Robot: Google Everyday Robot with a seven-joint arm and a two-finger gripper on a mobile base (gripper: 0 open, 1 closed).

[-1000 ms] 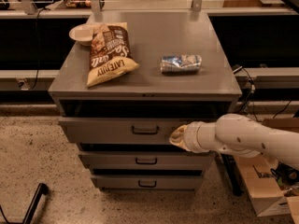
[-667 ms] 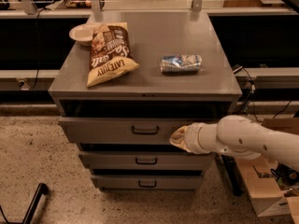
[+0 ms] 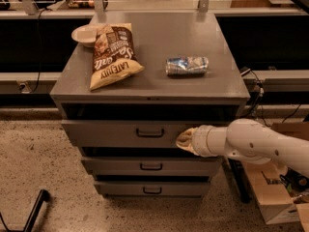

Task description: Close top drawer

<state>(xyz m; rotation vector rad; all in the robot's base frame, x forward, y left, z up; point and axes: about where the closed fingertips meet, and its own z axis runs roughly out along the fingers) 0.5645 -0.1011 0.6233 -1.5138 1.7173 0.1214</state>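
The top drawer, a wide grey metal drawer with a plain flat front and a small dark rectangular pull handle at its centre, sits highest in the grey metal cabinet and stands partly out, with a dark gap above its front. The tan-tipped gripper on the white arm reaches in from the right and meets the drawer front just right of the handle; it is closed. Below are two lower grey drawers, each slightly out. On the cabinet top lie a brown-and-yellow chip bag, a small white bowl touching its upper left, and a crumpled blue-and-silver can well apart to the right.
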